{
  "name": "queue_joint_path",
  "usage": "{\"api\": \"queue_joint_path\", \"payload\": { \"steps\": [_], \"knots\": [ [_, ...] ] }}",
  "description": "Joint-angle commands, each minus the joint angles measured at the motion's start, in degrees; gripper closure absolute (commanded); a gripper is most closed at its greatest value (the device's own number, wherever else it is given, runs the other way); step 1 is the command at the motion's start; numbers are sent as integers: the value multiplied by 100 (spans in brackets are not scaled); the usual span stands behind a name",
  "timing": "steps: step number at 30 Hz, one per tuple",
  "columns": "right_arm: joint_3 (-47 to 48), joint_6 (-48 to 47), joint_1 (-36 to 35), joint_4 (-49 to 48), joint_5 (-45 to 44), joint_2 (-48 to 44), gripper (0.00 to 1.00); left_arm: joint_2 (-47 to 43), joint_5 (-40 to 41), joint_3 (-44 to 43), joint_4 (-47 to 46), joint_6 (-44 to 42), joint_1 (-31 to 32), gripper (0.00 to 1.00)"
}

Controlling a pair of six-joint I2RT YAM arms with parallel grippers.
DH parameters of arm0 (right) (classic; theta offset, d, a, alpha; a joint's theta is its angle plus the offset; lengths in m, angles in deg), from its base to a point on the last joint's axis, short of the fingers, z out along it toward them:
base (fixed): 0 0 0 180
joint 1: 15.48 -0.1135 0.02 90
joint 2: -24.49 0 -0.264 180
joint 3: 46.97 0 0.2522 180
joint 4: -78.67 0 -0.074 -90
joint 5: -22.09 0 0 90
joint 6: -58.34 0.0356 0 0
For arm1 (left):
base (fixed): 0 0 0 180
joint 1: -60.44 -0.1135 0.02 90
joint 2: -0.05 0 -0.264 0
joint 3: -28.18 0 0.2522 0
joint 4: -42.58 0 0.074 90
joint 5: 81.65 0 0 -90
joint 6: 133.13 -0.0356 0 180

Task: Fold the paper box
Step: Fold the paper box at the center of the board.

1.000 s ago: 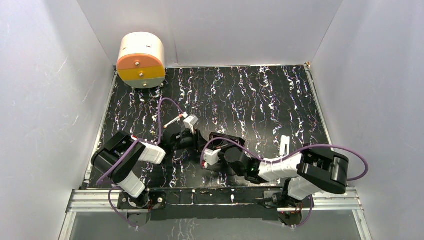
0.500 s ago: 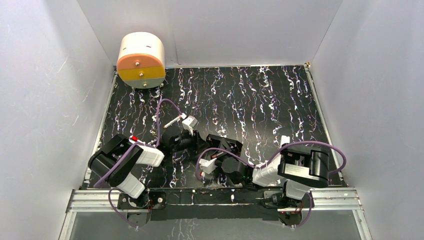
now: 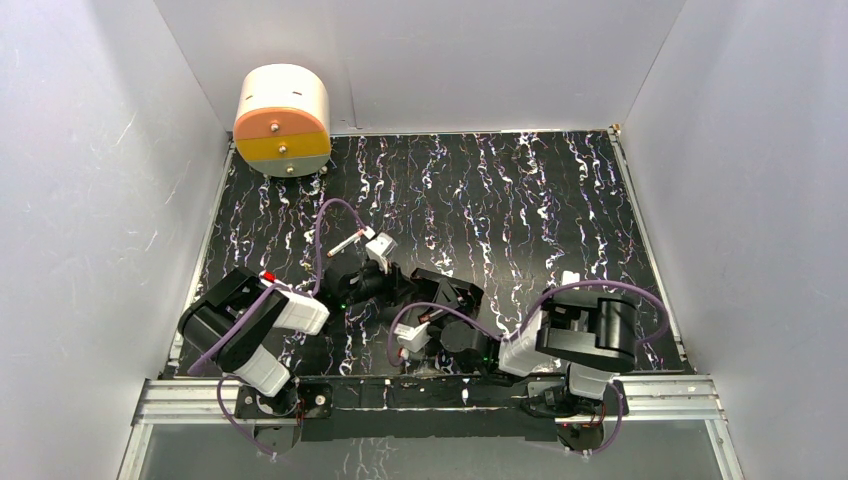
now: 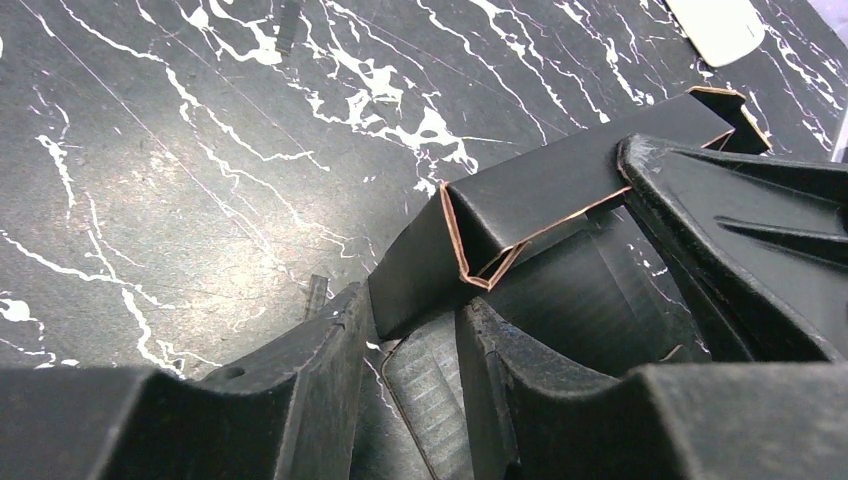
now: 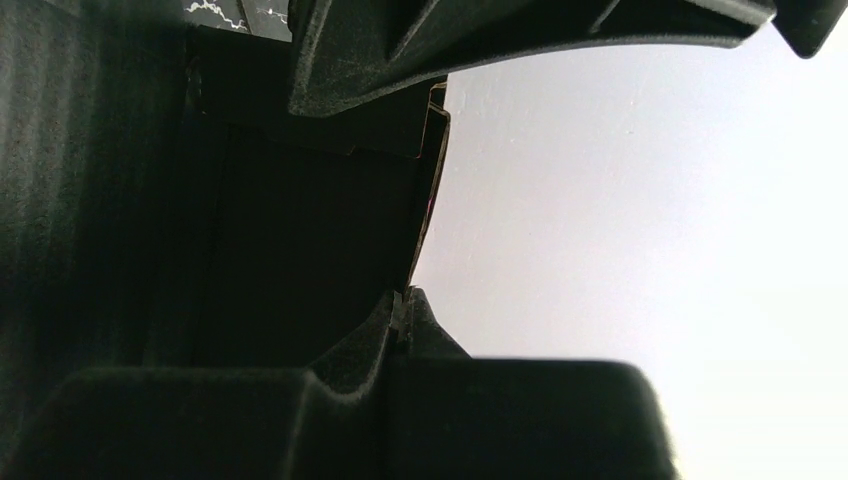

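The paper box [image 3: 447, 290] is a part-folded piece of black card, lying on the marbled table between my two grippers. In the left wrist view its folded wall [image 4: 540, 200] shows brown cut edges. One end of it sits between my left gripper's [image 4: 415, 310] fingers, which are part open. In the top view that left gripper [image 3: 398, 290] reaches in from the left. My right gripper [image 3: 452, 318] comes from the near side. In the right wrist view it [image 5: 402, 300] is shut, pinching a thin edge of the box [image 5: 300, 230].
A round cream and orange device [image 3: 283, 120] stands at the back left corner. A small white piece [image 3: 570, 285] lies on the marbled table [image 3: 520, 200] right of the box. It also shows in the left wrist view [image 4: 718, 25]. White walls close in three sides.
The right arm has folded its elbow back towards its base. Its gripper and the box edge have moved left and nearer the front edge. The left gripper has barely moved.
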Motion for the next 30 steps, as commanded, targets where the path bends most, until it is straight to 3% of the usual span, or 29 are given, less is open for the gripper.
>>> {"api": "queue_joint_path", "payload": {
  "steps": [1, 6, 17, 30],
  "knots": [
    [-83, -563, -173, -954, 97, 535, 100, -21, 425, 72, -859, -365, -41, 64],
    [-85, -745, -201, -1420, 66, 818, 100, 132, 410, 162, -1354, -520, -41, 65],
    [154, -347, -203, -576, 180, 449, 100, 494, 442, 235, -2142, -493, -44, 70],
    [358, -238, -209, -405, 259, 510, 100, 1075, 1728, 232, -3170, -501, 375, 85]
  ]
}}
